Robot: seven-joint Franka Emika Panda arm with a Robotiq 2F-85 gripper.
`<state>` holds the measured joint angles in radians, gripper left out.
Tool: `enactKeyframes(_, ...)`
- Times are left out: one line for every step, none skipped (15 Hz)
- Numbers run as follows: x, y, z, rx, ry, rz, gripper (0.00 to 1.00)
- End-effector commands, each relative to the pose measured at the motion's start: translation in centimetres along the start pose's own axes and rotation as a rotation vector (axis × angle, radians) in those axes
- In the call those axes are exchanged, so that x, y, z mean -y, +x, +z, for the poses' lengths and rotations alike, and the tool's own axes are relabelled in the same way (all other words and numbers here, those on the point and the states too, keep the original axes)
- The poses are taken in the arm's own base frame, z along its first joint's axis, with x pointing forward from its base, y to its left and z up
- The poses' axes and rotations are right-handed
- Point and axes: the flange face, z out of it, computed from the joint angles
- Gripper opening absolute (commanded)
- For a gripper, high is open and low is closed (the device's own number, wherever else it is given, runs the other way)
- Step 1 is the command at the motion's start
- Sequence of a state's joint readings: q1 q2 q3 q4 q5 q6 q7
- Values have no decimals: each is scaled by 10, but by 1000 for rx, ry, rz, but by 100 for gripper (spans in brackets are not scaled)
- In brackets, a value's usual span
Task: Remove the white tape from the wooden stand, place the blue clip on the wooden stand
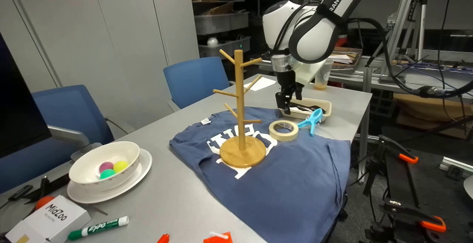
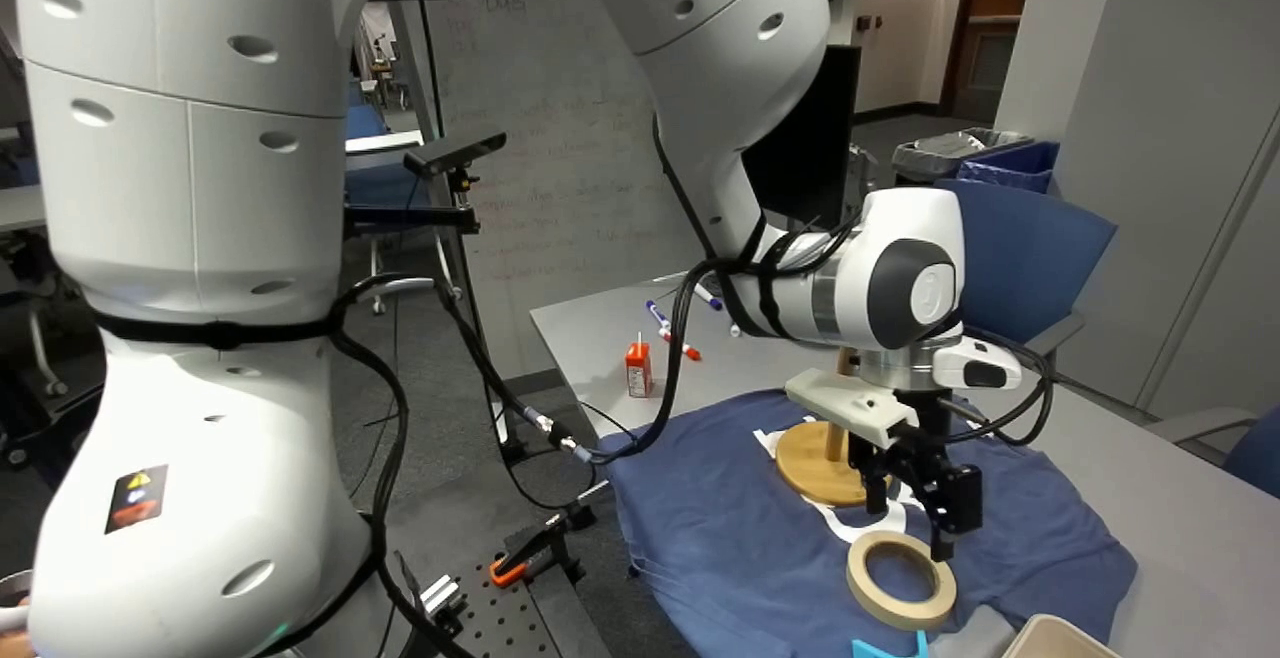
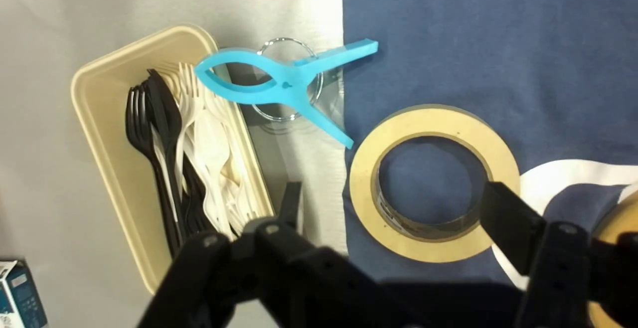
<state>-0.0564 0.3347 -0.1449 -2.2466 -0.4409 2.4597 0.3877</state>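
As the white tape (image 1: 283, 136) lay flat on the shirt (image 1: 281, 184), right of the bare-pegged wooden stand (image 1: 240, 106) in an exterior view, removal was judged complete, and the claw (image 1: 292, 105) hung jaws apart, gripping nothing, presumably free to fetch the blue clip (image 1: 311, 122) farther right.

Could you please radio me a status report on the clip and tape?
Gripper open and empty. Tape off stand, flat on shirt. Clip not yet hung. Tray close beside it may hamper grasping.
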Motion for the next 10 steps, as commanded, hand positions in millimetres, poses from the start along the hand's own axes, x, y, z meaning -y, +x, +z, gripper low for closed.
enactKeyframes(-2,-4,-12,25,-53,-74,100)
enactKeyframes(-3,-7,-13,48,-62,-110,100)
enactKeyframes(-3,-9,-12,75,-60,-149,100)
enactKeyframes(-4,-11,-11,103,-62,-188,100)
enactKeyframes(-7,-14,-10,143,-55,-246,100)
enactKeyframes(-10,-16,-9,171,-56,-292,100)
enactKeyframes(-12,-18,-7,200,-47,-343,100)
enactKeyframes(-14,-20,-5,226,-43,-393,100)
enactKeyframes(-16,-22,-4,250,-28,-443,100)
enactKeyframes(-18,-23,-3,275,-12,-490,100)
